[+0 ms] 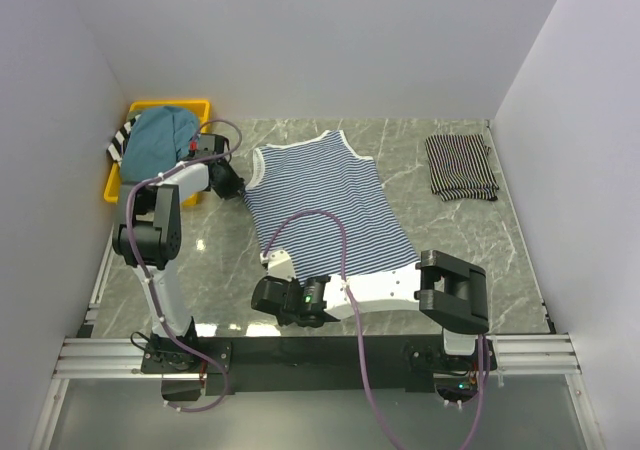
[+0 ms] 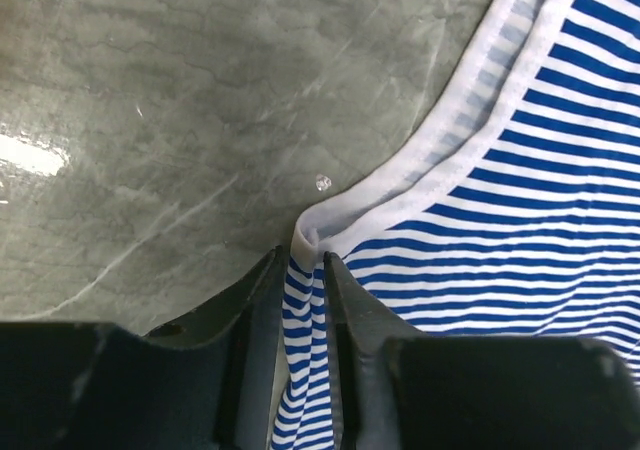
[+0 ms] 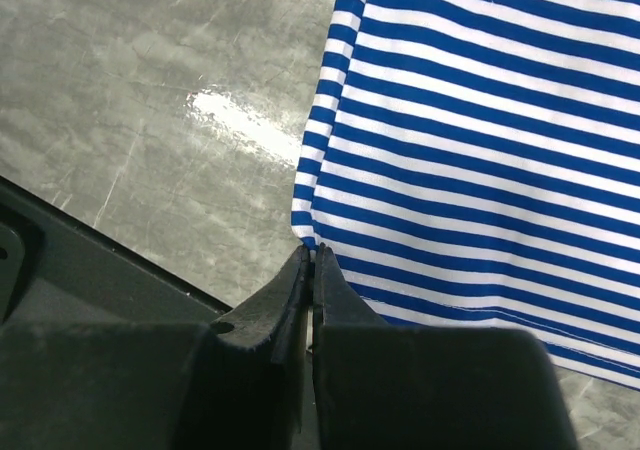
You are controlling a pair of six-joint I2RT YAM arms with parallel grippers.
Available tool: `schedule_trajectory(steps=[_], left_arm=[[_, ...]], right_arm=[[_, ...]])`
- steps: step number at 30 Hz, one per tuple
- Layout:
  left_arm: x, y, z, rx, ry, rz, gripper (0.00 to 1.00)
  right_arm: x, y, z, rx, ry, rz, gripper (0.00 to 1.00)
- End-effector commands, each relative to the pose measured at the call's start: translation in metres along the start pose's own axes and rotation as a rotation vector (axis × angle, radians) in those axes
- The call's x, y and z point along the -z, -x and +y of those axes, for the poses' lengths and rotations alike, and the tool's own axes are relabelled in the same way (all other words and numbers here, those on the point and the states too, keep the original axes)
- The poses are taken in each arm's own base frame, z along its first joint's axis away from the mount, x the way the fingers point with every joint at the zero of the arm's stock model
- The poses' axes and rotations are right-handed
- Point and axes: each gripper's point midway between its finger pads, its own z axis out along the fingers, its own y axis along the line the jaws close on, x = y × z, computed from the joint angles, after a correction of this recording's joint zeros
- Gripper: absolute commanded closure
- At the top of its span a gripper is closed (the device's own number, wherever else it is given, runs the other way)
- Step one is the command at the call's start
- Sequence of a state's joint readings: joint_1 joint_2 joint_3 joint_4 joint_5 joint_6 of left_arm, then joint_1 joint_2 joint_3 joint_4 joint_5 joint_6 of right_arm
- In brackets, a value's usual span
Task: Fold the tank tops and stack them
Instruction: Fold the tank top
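Grey-green marbled stone, glossy with glare, makes up the table (image 1: 470, 250), boxed in by plain white walls (image 1: 300, 40). At its centre a blue-and-white striped top (image 1: 320, 210) lies spread flat, soft knit with white ribbed binding round the scooped neck and armholes. The left gripper (image 2: 303, 262) is closing on a fold of that binding at the left armhole. The right gripper (image 3: 310, 252) is clenched on the lower left hem corner. Upper right, a black top (image 1: 460, 167) sits folded square. Upper left, a teal top (image 1: 160, 140) heaps in a yellow bin (image 1: 112, 186).
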State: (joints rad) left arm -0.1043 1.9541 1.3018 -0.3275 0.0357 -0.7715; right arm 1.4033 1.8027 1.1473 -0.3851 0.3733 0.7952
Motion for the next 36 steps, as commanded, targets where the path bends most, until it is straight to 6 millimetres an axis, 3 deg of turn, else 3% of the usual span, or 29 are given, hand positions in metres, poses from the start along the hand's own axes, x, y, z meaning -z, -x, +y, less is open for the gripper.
schedule_trajectory(steps=[1,4,8,13,16,23,28,31,36], left_arm=[[0.002,0.014,-0.009,-0.014,-0.008,-0.04,0.72],[0.002,0.018,-0.012,-0.016,-0.013,-0.048,0.8],[0.004,0.024,-0.017,-0.007,-0.018,-0.064,0.99],[0.017,0.041,-0.012,0.015,0.028,-0.136,0.99],[0.022,0.053,-0.009,0.042,0.056,-0.172,0.99],[0.034,0.074,-0.011,0.068,0.092,-0.234,0.99],[0.046,0.075,-0.044,0.035,0.042,-0.262,0.99],[0.041,0.068,-0.057,0.023,0.039,-0.252,0.99],[0.038,0.058,-0.097,-0.008,-0.01,-0.246,0.99]], right_arm=[[0.015,0.023,0.017,-0.032,0.05,-0.053,1.0],[0.016,0.022,0.019,-0.03,0.059,-0.048,1.0],[0.017,0.02,0.023,-0.036,0.083,-0.042,1.0],[0.018,0.018,0.036,-0.037,0.132,-0.026,1.0],[0.019,0.017,0.054,-0.027,0.184,-0.009,1.0],[0.027,0.031,0.083,-0.025,0.28,-0.016,1.0],[0.039,0.047,0.069,-0.079,0.284,-0.061,1.0],[0.044,0.055,0.049,-0.134,0.282,-0.089,1.0],[0.048,0.05,0.015,-0.227,0.274,-0.11,1.0]])
